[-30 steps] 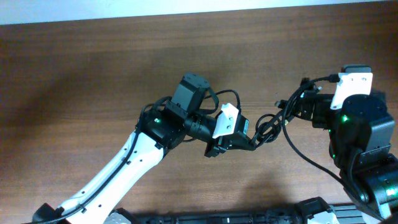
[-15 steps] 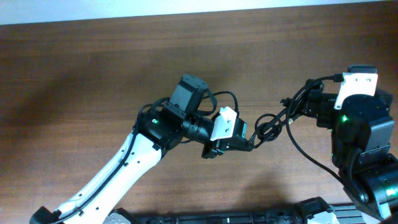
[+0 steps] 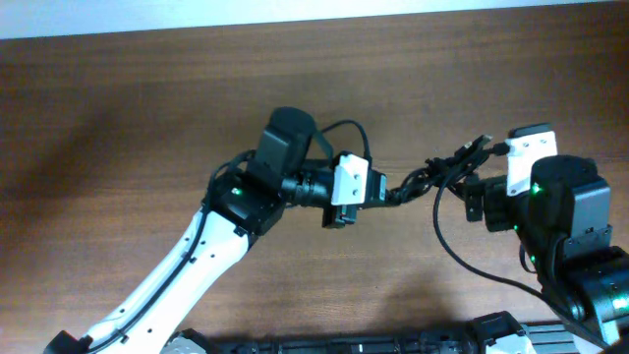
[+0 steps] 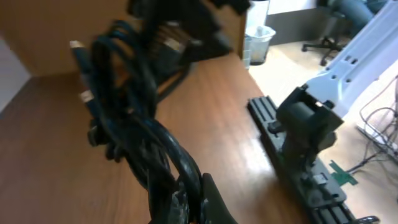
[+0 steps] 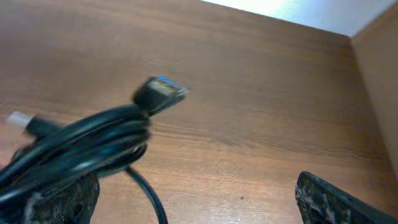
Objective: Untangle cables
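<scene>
The cables (image 3: pixel 437 175) are a bundle of thin black cords held above the table between the two arms, with plug ends (image 3: pixel 482 144) at the right. My left gripper (image 3: pixel 389 193) is shut on the bundle's left end; the left wrist view shows the cords (image 4: pixel 127 124) rising from the closed gripper (image 4: pixel 189 202). My right gripper (image 3: pixel 474 195) is open, just below the bundle's right end. In the right wrist view the bundle (image 5: pixel 93 146) lies across the left finger (image 5: pixel 62 199), a plug (image 5: pixel 158 93) sticks out, and the gripper (image 5: pixel 199 208) grips nothing.
The brown wooden table (image 3: pixel 147 108) runs to a pale wall at the back. A black rail (image 3: pixel 413 344) and the arm bases sit along the front edge. The left wrist view shows a mount (image 4: pixel 305 124) and a bin (image 4: pixel 261 37) beyond the table.
My left gripper has moved up and left with the cables, pulling the looped clump into a straighter bundle. My right arm has shifted left and down, under the bundle's end.
</scene>
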Motion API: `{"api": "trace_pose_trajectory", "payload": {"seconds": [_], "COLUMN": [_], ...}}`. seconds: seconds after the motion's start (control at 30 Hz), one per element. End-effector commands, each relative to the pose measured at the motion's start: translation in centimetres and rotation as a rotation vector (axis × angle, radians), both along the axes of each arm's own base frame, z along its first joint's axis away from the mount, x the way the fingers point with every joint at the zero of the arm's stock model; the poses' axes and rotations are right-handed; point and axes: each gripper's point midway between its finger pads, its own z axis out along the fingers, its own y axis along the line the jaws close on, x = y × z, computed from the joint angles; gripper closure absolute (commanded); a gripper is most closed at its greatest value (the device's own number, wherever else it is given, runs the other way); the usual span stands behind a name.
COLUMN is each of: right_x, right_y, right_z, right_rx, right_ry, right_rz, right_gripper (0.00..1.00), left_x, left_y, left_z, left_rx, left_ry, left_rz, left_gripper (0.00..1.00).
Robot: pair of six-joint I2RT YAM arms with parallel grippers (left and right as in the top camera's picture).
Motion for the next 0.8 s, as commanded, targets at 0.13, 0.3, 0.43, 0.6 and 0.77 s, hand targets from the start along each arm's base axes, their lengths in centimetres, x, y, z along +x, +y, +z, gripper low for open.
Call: {"api": "trace_pose_trajectory", "payload": {"seconds": [0.13, 0.3, 0.43, 0.6, 0.77], "right_x": [-1.1, -1.1, -1.8, -2.4, -1.7], "right_y": [1.4, 2.5, 5.2, 7.3, 8.6], "right_z": [-0.8, -0.8, -0.9, -0.6, 0.8], "right_rx": [0.034, 0.067, -0.042, -0.101, -0.109], "right_ry": [0.061, 0.066, 0.067, 0.032, -0.054], "right_rz": [0.091, 0.141, 0.46, 0.677, 0.758], "right_gripper": [0.01, 0.01, 0.02, 0.04, 0.05], "left_x": [4.9, 4.8, 4.9, 3.6, 1.0], "left_y": [4.4, 4.6, 5.4, 6.3, 6.2], "left_z": [1.2, 1.5, 2.8, 4.8, 5.8], "left_rx": [-0.022, -0.033, -0.054, -0.102, -0.162], "left_ry": [0.009, 0.018, -0.019, -0.049, -0.004], "left_rz": [0.184, 0.178, 0.197, 0.166, 0.022], "left_gripper": [1.0, 1.0, 1.0, 1.0, 1.0]}}
